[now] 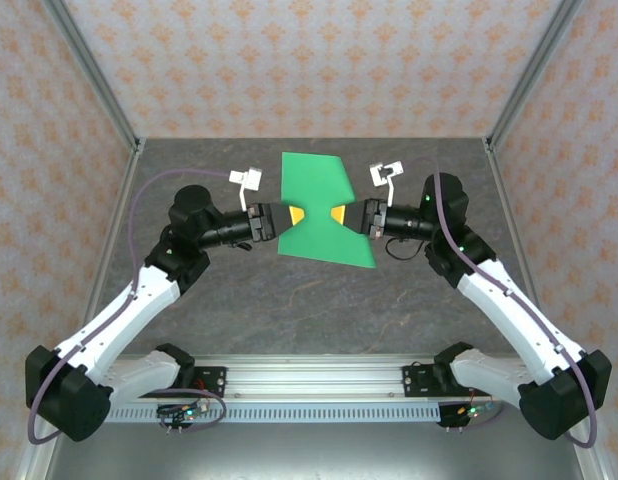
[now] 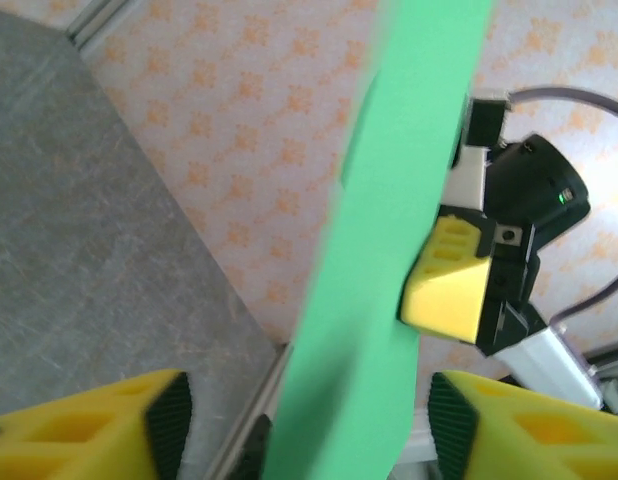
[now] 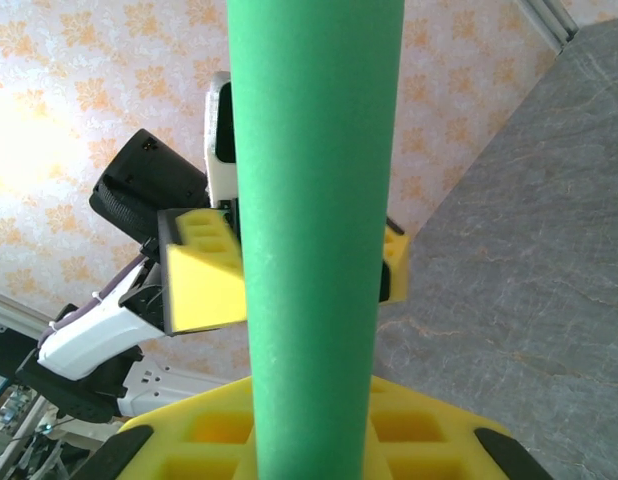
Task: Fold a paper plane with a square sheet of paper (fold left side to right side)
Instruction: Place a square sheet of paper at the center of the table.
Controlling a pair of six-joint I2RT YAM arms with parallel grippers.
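The square sheet of paper [image 1: 314, 215] is bright green and hangs in the air above the grey table, its sides nearly straight and widening toward the near end. From the right, my right gripper [image 1: 341, 216] is shut on its edge; in the right wrist view the sheet [image 3: 314, 200] rises straight out of that gripper [image 3: 314, 445]. On the opposite edge is my left gripper [image 1: 289, 216]. In the left wrist view its fingers [image 2: 169, 420] stand apart around the sheet [image 2: 389, 250], with a gap on each side. The left gripper [image 2: 309, 425] is open.
The grey table [image 1: 189, 330] is bounded by patterned walls at the back and both sides, with metal posts [image 1: 94, 75] in the corners. An aluminium rail [image 1: 309, 385] carrying both arm bases runs along the near edge.
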